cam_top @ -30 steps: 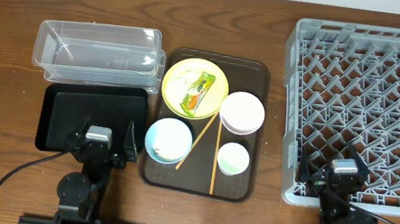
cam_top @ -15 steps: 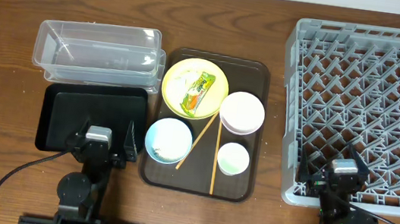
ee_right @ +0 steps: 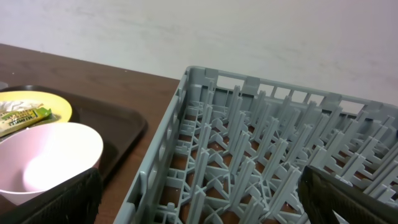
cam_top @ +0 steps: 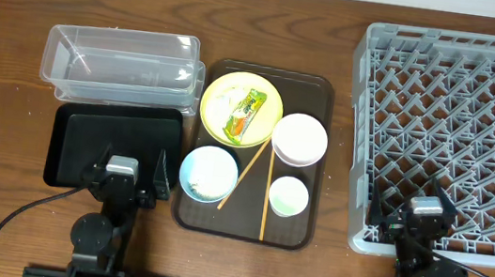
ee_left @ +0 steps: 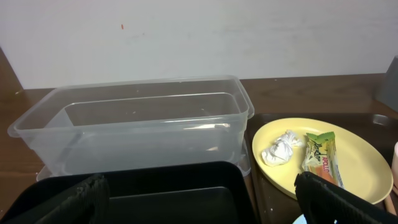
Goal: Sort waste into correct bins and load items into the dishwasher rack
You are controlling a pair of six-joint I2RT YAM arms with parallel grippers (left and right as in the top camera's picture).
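Note:
A yellow plate (cam_top: 241,107) on the brown serving tray holds a green-orange snack wrapper (cam_top: 248,114) and a white tissue (ee_left: 279,149). The wrapper also shows in the left wrist view (ee_left: 321,157). A white bowl (cam_top: 299,138), a light blue bowl (cam_top: 208,173), a pale green cup (cam_top: 289,197) and two wooden chopsticks (cam_top: 267,191) share that tray. The clear tub (cam_top: 122,64) and black tray (cam_top: 114,146) lie at the left. The grey rack (cam_top: 462,127) is at the right. My left gripper (cam_top: 121,183) is open over the black tray's near edge. My right gripper (cam_top: 425,227) is open over the rack's near corner.
The dark brown serving tray (cam_top: 297,232) lies between the bins and the rack. Bare wooden table runs along the back and the front edge. A pale wall stands behind the table.

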